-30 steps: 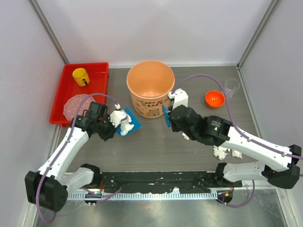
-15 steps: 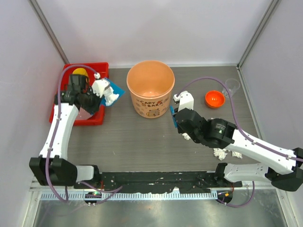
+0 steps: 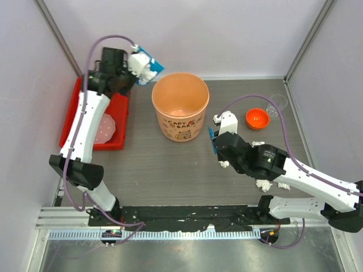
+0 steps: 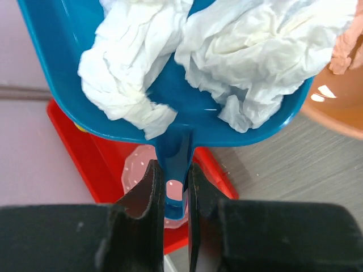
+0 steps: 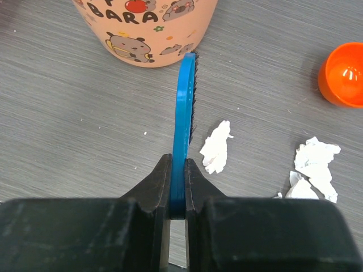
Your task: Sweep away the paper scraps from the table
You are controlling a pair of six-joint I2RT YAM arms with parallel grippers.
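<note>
Left gripper (image 4: 172, 173) is clamped tight on the handle of the blue dustpan (image 4: 190, 122), held high just beside the orange bucket (image 3: 180, 122) with paper scraps (image 4: 249, 51) piled in it. Tip it short of the rim and they'd land on the red tray (image 3: 121, 113) or table (image 3: 170, 170). Right gripper (image 5: 177, 164) pinches the brush (image 5: 183, 102) — more scraps lie on the table near it.

Bright, even light from above, nothing dim. Shadows on the bench (image 3: 147, 170) are soft and faint. There's a couple of small white glare spots on the bucket (image 4: 340, 113). Up close the left end effector (image 4: 172, 175) and right end effector (image 5: 177, 170) go dark and blurry, but the bench grain's crisp.
</note>
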